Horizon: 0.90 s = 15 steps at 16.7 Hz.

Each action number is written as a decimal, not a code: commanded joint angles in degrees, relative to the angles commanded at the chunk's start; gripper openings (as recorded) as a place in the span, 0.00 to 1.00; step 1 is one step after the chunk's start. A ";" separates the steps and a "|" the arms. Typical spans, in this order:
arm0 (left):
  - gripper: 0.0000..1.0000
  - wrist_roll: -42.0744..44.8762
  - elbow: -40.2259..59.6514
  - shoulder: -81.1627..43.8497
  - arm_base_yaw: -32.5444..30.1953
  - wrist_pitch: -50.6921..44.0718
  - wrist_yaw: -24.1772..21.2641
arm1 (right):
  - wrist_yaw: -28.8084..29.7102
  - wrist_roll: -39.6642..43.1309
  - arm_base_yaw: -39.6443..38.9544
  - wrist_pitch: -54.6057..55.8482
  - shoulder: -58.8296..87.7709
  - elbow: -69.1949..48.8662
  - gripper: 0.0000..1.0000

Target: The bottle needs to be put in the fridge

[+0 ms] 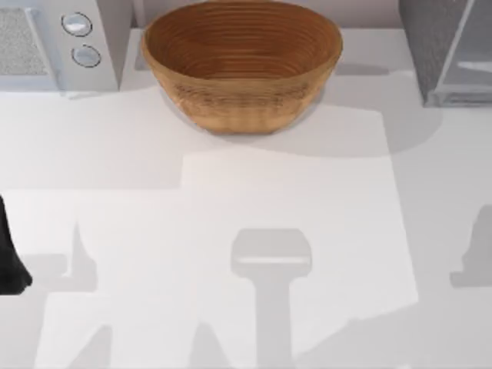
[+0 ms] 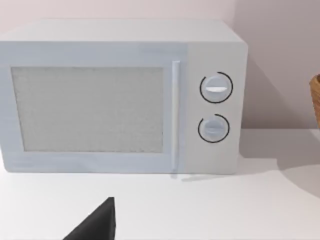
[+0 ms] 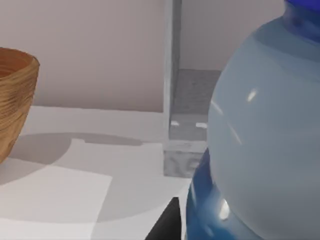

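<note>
Translucent blue plastic bottle (image 3: 265, 150) right up against the right wrist camera, bulging pale body, deep blue bands. Looks carried by the right arm, but can't tell how the jaws stand. Beyond it, big grey speckled fridge (image 1: 450, 50) at the far right of the white surface (image 1: 231, 231), a corner of it close behind the bottle. Woven brown wicker basket (image 1: 242, 65) at far centre. White microwave with two round knobs (image 2: 120, 95) far left. Left arm's dark tip (image 1: 9, 265) parked at left edge, jaws also unclear.
</note>
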State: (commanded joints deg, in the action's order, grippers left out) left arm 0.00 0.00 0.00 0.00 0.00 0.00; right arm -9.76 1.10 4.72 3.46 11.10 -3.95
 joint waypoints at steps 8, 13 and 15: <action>1.00 0.00 0.00 0.00 0.00 0.00 0.00 | 9.76 -1.10 -4.72 -3.46 -11.09 3.95 0.01; 1.00 0.00 0.00 0.00 0.00 0.00 0.00 | 9.34 -1.16 -4.28 -2.13 -9.11 2.75 0.01; 1.00 0.00 0.00 0.00 0.00 0.00 0.00 | 8.65 -1.19 -3.70 0.61 -4.94 0.36 0.01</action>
State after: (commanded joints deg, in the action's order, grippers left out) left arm 0.00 0.00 0.00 0.00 0.00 0.00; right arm -1.11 -0.09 1.03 4.07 6.16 -3.59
